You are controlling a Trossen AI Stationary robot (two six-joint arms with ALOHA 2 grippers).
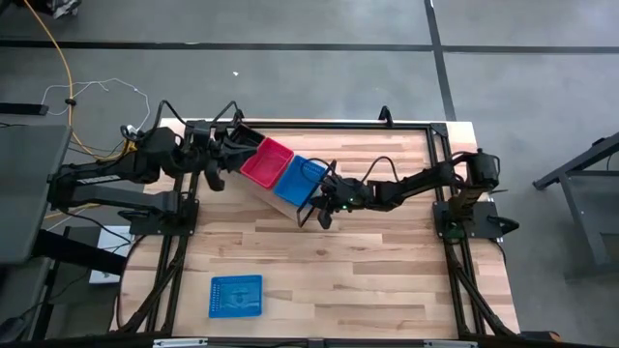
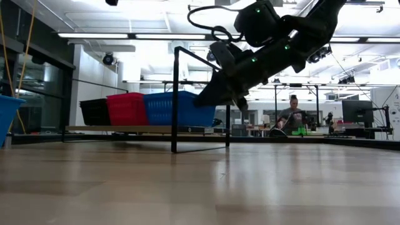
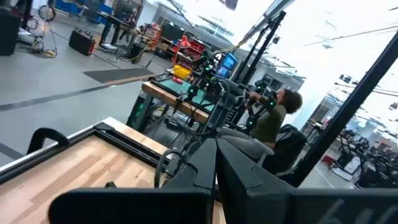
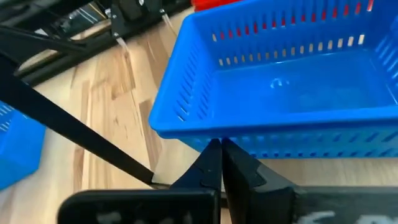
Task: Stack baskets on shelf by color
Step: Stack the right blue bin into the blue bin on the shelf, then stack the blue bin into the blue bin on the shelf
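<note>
The shelf (image 1: 253, 184) lies slantwise on the table's far half, with its black frame (image 2: 175, 100) at one end. A black basket (image 2: 95, 111), a red basket (image 1: 266, 161) and a blue basket (image 1: 301, 179) sit on it in a row. Another blue basket (image 1: 236, 296) rests flat near the table's near left edge. My right gripper (image 4: 221, 149) is shut, with its tips just under the rim of the shelf's blue basket (image 4: 280, 81). My left gripper (image 3: 217, 165) is shut at the shelf's black-basket end and points out at the room. My right gripper has its shut fingertips (image 4: 211, 152) against or just short of the blue basket's end wall, below the rim (image 4: 186, 134). They come slanting down from the table's right. I cannot tell whether they touch. The basket stands flat on the shelf.
The shelf's black frame bar (image 4: 74, 134) crosses close to my right gripper. The table's black rail (image 1: 319, 124) runs along the far edge. Bare wood (image 1: 387, 271) spreads over the near right half. A person (image 2: 291, 115) sits at a bench beyond the table.
</note>
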